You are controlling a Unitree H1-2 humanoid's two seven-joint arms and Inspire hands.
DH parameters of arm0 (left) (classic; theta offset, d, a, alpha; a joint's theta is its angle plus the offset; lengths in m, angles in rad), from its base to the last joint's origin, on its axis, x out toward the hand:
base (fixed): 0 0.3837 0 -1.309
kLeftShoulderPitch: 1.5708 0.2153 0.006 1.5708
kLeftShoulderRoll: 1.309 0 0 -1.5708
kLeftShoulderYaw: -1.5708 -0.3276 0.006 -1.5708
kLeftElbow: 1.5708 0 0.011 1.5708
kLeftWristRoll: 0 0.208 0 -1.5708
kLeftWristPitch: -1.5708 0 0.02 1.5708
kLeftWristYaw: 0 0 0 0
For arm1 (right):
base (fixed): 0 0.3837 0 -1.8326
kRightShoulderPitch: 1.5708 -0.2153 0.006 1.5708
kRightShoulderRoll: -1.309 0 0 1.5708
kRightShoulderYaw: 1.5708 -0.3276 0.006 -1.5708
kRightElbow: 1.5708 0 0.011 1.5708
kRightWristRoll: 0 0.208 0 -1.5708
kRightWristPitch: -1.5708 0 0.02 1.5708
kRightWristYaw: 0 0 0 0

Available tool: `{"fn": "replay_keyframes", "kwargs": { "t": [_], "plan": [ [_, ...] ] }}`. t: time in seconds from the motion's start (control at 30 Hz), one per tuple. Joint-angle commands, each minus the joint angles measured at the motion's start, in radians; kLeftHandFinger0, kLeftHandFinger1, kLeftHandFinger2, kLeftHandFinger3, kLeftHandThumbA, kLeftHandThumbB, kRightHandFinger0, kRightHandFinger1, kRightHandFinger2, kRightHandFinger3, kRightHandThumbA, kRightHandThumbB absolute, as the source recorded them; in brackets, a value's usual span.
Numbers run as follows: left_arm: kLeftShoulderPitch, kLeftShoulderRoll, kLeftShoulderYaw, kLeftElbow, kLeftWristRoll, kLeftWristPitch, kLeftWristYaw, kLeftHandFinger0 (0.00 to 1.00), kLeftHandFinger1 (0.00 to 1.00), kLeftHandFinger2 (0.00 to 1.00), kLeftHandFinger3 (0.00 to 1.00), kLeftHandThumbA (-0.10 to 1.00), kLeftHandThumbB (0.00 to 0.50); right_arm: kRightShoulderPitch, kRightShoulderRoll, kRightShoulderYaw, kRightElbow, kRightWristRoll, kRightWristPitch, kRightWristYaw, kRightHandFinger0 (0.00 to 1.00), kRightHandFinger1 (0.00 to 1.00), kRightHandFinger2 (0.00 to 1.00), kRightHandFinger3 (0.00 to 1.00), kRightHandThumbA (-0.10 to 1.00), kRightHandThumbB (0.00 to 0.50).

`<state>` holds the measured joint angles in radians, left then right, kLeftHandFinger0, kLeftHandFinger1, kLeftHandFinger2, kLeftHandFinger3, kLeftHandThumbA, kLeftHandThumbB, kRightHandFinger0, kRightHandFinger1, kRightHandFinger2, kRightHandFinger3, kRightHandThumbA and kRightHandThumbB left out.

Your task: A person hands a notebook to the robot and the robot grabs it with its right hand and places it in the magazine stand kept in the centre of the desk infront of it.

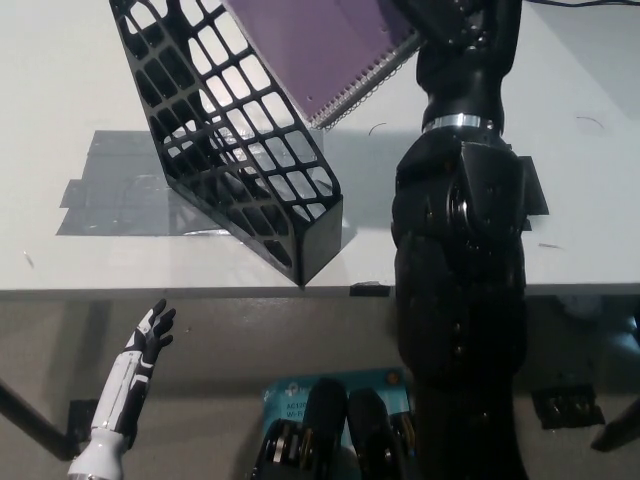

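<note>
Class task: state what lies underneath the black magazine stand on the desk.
Grey tape patches on the white desk run under the magazine stand. The surface directly beneath its base is covered.
</note>
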<state>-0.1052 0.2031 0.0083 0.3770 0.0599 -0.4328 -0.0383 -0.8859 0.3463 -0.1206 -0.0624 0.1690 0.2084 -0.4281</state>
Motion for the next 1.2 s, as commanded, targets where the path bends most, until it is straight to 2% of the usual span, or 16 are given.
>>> {"fn": "replay_keyframes", "kwargs": {
  "t": [0.0,0.17,0.23,0.43,0.53,0.77,0.83,0.9,0.97,1.03,1.1,1.17],
  "plan": [
    [-0.019,0.015,-0.001,-0.019,0.000,-0.037,-0.006,0.98,1.00,1.00,1.00,1.00,0.500,-0.038,0.034,0.049,0.000,0.009,-0.087,0.017,0.00,0.00,0.00,0.00,1.00,0.005],
    [-0.022,0.016,-0.002,-0.016,-0.001,-0.037,-0.006,0.99,1.00,1.00,1.00,1.00,0.500,-0.036,0.034,0.067,0.039,-0.021,-0.114,0.016,0.00,0.00,0.00,0.00,1.00,0.000],
    [-0.024,0.016,-0.002,-0.018,-0.003,-0.037,-0.007,0.99,1.00,1.00,1.00,1.00,0.500,-0.038,0.034,0.068,0.056,-0.011,-0.117,0.013,0.00,0.00,0.00,0.00,1.00,0.013],
    [-0.028,0.018,-0.002,-0.017,-0.002,-0.037,-0.009,1.00,1.00,1.00,1.00,1.00,0.500,-0.041,0.034,0.072,0.097,-0.037,-0.141,0.009,0.00,0.00,0.00,0.00,1.00,0.001],
    [-0.029,0.019,-0.002,-0.019,-0.009,-0.037,-0.013,1.00,1.00,1.00,1.00,1.00,0.500,-0.037,0.034,0.076,0.127,-0.042,-0.166,0.012,0.00,0.00,0.00,0.00,1.00,0.022],
    [-0.033,0.020,-0.001,-0.017,-0.006,-0.037,-0.012,1.00,1.00,1.00,1.00,1.00,0.500,-0.035,0.033,0.062,0.190,-0.026,-0.233,0.041,0.00,0.00,0.00,0.00,1.00,0.012],
    [-0.034,0.021,-0.002,-0.016,-0.007,-0.037,-0.013,1.00,1.00,1.00,1.00,1.00,0.500,-0.034,0.031,0.059,0.199,-0.027,-0.239,0.041,0.00,0.00,0.00,0.00,1.00,0.035],
    [-0.034,0.020,-0.001,-0.015,-0.007,-0.037,-0.012,1.00,1.00,1.00,1.00,1.00,0.500,-0.033,0.031,0.058,0.202,-0.026,-0.241,0.040,0.00,0.00,0.00,0.00,1.00,0.036],
    [-0.037,0.020,0.000,-0.017,-0.008,-0.037,-0.012,1.00,1.00,1.00,1.00,1.00,0.500,-0.034,0.033,0.067,0.201,-0.026,-0.212,0.022,0.00,0.00,0.00,0.00,1.00,0.073],
    [-0.037,0.021,-0.001,-0.018,-0.006,-0.037,-0.011,1.00,1.00,1.00,1.00,1.00,0.500,-0.032,0.034,0.078,0.200,-0.021,-0.186,0.004,0.00,0.00,0.00,0.00,1.00,0.075],
    [-0.038,0.021,-0.001,-0.018,-0.006,-0.037,-0.011,1.00,1.00,1.00,1.00,1.00,0.494,-0.029,0.034,0.088,0.209,-0.028,-0.201,0.004,0.00,0.00,0.00,0.00,1.00,0.030],
    [-0.039,0.022,-0.002,-0.018,-0.007,-0.037,-0.012,1.00,1.00,1.00,1.00,1.00,0.488,-0.023,0.034,0.108,0.232,-0.025,-0.226,0.002,0.00,0.00,0.00,0.00,1.00,0.024]
  ]
}}
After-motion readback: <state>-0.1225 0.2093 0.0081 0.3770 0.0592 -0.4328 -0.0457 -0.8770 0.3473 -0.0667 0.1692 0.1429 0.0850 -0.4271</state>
